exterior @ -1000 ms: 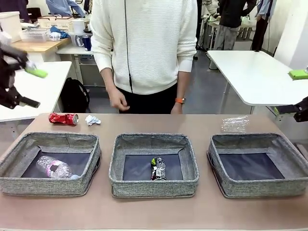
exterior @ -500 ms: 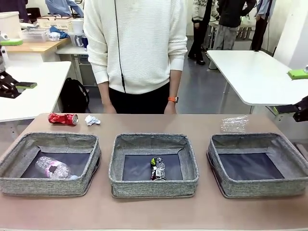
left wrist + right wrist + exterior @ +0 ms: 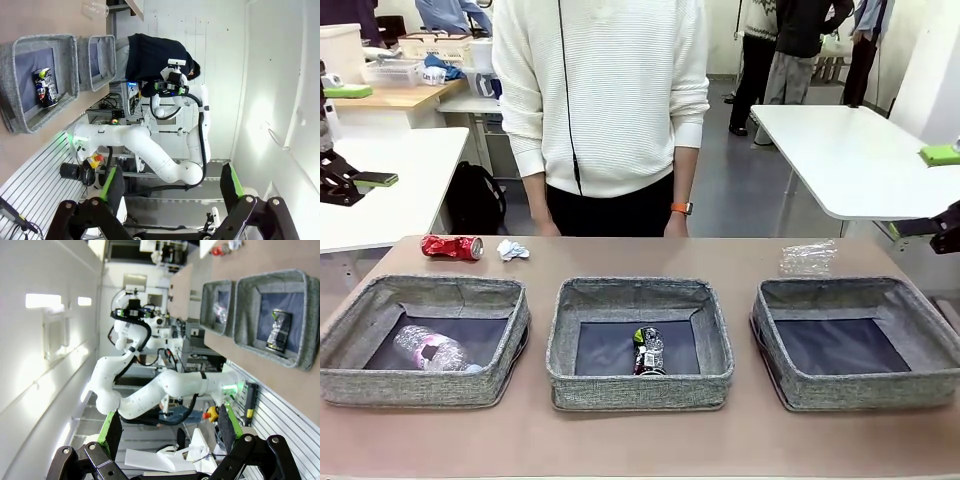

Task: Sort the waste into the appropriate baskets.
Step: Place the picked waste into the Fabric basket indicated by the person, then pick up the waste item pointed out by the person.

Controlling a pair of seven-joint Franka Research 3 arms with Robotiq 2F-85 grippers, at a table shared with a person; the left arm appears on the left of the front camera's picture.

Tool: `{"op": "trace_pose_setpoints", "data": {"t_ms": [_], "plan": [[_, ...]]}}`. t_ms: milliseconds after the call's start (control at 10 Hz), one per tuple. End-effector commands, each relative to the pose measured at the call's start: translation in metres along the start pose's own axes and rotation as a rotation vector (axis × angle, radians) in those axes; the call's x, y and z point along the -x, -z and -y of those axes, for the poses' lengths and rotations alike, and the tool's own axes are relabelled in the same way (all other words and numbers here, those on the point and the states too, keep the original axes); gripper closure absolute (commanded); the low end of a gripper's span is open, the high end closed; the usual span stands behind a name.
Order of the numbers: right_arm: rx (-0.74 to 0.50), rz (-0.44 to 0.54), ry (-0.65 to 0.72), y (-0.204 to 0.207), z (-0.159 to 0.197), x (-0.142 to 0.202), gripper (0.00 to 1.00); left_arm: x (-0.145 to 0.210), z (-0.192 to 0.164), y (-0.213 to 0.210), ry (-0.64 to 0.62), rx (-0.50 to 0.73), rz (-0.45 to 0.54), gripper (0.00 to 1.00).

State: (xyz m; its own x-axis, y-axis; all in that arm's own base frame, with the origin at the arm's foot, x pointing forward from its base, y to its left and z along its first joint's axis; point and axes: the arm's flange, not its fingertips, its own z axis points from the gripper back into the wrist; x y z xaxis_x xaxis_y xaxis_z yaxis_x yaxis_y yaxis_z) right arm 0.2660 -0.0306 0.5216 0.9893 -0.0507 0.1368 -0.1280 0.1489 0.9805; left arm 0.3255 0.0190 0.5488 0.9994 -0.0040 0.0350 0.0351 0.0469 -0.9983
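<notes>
My left gripper (image 3: 170,182) is spread wide, green pads well apart, nothing between them, touching nothing. My right gripper (image 3: 168,430) is the same: jaws wide, holding nothing. In the front view both sit off the worktop (image 3: 640,440), at the far left and far right frame edges. The red can (image 3: 452,247) lies on its side at upper left of the worktop, long axis left-right in frame, silver end toward frame right. The paper wad (image 3: 512,250) is near it on the right, not touching. The clear plastic cup (image 3: 808,258), crumpled, lies at upper right behind the right basket (image 3: 860,385), long axis left-right. The left basket (image 3: 420,385) has a clear bottle (image 3: 432,349) lying flat, axis roughly left-right; can't tell the cap end. The middle basket (image 3: 640,388) has the dark can (image 3: 648,351) on its side, axis running vertically in frame, green patch at the upper end.
</notes>
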Motion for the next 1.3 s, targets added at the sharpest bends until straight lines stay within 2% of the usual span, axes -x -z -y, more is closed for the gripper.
{"op": "trace_pose_setpoints", "data": {"t_ms": [0,1200], "plan": [[0.005,-0.008,0.005,-0.0007,-0.0038,-0.0009,0.0,0.001,0.002,0.0014,0.014,0.025,0.0,0.0],[0.005,-0.008,0.005,-0.0007,-0.0038,-0.0009,0.0,0.001,0.002,0.0014,0.014,0.025,0.0,0.0]]}}
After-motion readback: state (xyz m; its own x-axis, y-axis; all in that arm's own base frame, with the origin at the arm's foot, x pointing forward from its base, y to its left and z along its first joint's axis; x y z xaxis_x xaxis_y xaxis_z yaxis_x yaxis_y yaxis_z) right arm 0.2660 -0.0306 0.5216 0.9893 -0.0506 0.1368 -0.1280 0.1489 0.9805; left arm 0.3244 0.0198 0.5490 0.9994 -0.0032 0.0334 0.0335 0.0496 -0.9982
